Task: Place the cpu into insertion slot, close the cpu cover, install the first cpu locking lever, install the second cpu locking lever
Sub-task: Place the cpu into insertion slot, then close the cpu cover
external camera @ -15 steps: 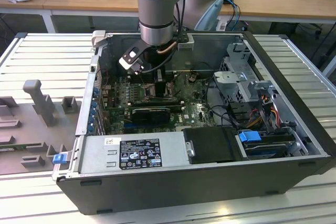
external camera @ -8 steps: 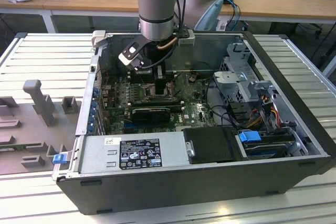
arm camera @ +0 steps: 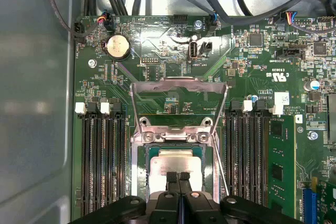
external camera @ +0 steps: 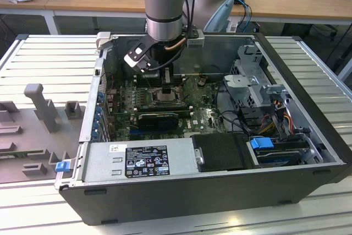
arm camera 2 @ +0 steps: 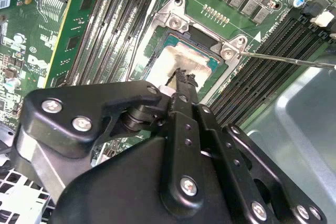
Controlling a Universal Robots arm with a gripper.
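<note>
Open computer case (external camera: 209, 202) laid on slatted table (external camera: 49, 53). Power supply (external camera: 137, 160) mounted along case's front edge. Coin battery (arm camera: 118, 46) seated near green board's (arm camera: 252, 77) cabled edge. Grey fixture (external camera: 37, 103) set beside case.

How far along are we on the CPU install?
The cpu lies in the insertion slot. The hand, fingertips together, sits just over it. The cpu cover stands open, and a lever sticks out free, so cover and both levers remain.
</note>
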